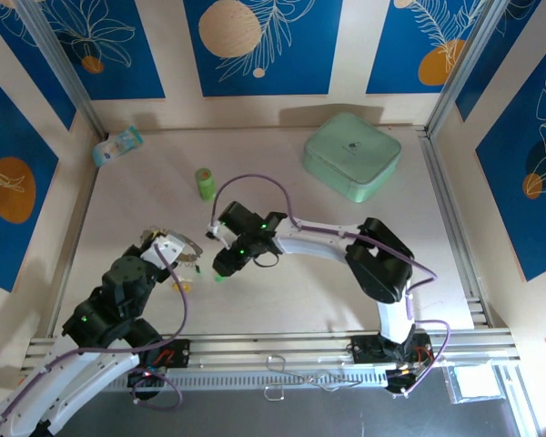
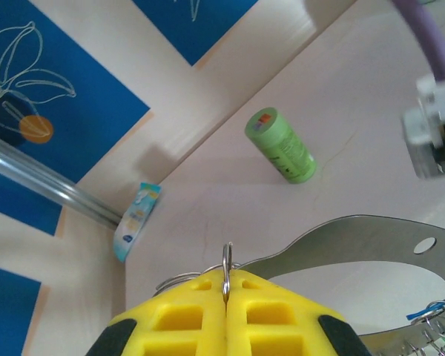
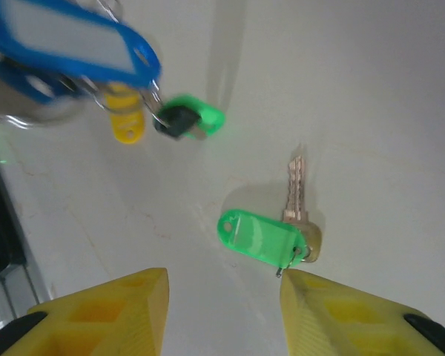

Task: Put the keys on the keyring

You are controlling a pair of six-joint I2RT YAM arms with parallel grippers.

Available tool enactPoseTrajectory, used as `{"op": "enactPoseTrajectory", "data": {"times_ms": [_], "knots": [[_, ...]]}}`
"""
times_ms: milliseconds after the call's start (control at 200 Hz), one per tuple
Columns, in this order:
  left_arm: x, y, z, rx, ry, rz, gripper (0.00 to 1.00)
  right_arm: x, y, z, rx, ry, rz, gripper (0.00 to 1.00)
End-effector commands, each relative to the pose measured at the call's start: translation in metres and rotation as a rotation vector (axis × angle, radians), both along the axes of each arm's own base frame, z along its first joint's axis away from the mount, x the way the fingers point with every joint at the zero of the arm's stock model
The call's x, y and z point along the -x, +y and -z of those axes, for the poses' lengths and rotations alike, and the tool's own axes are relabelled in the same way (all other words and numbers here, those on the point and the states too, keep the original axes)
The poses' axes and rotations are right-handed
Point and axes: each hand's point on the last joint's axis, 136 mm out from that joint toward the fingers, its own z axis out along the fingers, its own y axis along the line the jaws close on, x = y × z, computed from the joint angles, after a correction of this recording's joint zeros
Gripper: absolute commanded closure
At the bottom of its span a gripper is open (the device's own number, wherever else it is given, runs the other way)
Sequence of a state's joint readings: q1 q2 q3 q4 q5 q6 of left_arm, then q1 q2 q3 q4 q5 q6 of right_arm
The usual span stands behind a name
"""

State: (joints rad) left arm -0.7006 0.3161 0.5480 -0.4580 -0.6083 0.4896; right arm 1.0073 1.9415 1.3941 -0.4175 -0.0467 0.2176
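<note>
Left gripper (image 2: 225,283): clamped tight, its two yellow fingers (image 2: 179,319) pressed together on the thin wire of the keyring (image 2: 227,256), which stands up edge-on between the tips.
Keyring: held off the table (image 1: 328,282) at the front left, just beside the right arm's wrist. A curved silver plate (image 2: 356,236) with a small hole sweeps out to its right, and a bit of beaded chain (image 2: 439,331) shows at the lower edge.
Right gripper (image 3: 222,300): jaws partly open with nothing between them. It hovers low over the table near the middle.
Loose key (image 3: 297,194): lies flat on the table just ahead of the right gripper's open fingers, apart from them. Its green tag (image 3: 261,237) is nearer the gripper and its metal blade points away.
Other keys: bunched up and to the left in the right wrist view. There is a blue tag (image 3: 81,44), a yellow one (image 3: 126,124) and a green one with a dark key (image 3: 189,120), all blurred, so I cannot tell how they are joined.
Green bottle (image 1: 204,183): upright farther back on the table, well apart from both grippers.
Mint box (image 1: 351,155): back right.
Small packet (image 1: 118,146): back left, by the wall.
</note>
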Motion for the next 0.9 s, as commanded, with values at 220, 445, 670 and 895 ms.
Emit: {"op": "enactPoseTrajectory", "data": {"times_ms": [220, 445, 670, 895], "knots": [[0.003, 0.026, -0.035, 0.038, -0.140, -0.114, 1.00, 0.011, -0.013, 0.036, 0.145, 0.158, 0.178, 0.56], [0.004, 0.026, -0.036, 0.043, -0.147, -0.110, 1.00, 0.010, -0.011, 0.043, 0.157, 0.165, 0.188, 0.64], [0.003, 0.024, -0.034, 0.037, -0.143, -0.100, 1.00, 0.007, -0.014, 0.045, 0.164, 0.164, 0.192, 0.86], [0.003, 0.022, -0.032, 0.034, -0.137, -0.088, 1.00, 0.008, -0.023, 0.036, 0.157, 0.141, 0.193, 0.98]]}}
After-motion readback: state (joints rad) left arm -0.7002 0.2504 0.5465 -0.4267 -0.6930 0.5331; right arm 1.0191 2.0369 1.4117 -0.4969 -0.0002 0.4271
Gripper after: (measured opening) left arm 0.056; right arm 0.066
